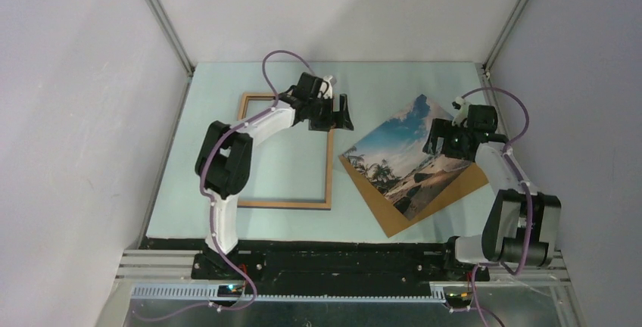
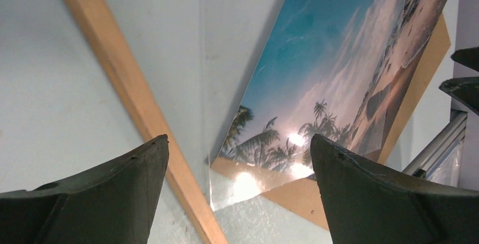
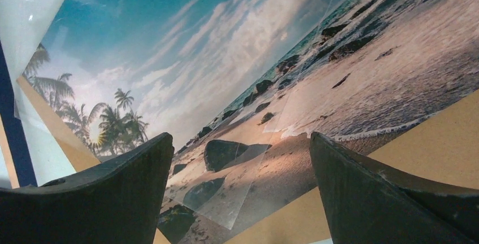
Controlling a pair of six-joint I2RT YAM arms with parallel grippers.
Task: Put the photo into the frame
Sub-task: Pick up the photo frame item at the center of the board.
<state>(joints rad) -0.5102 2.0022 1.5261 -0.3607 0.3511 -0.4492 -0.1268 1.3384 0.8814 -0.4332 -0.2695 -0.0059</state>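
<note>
Left hand (image 1: pixel 334 117) is hanging wide open with nothing in it, right over the frame's (image 1: pixel 288 204) far right corner. Right hand (image 1: pixel 445 142) is sitting spread open and empty too, hovering low over the photo (image 1: pixel 401 153). The photo's lying picture-side up just right of the frame, resting on a brown backing board (image 1: pixel 394 219) and skewed cornerwise to the frame. The frame is lying flat on the tabletop (image 1: pixel 394 85), wood side up.

I'm guessing we're at the grab-the-photo step, nothing gripped yet. The next move is needing a finger under one thin edge, which is fiddly on a flat print. It's looking glossy and is catching glare: palms, rocks, blue sky, white clouds.
</note>
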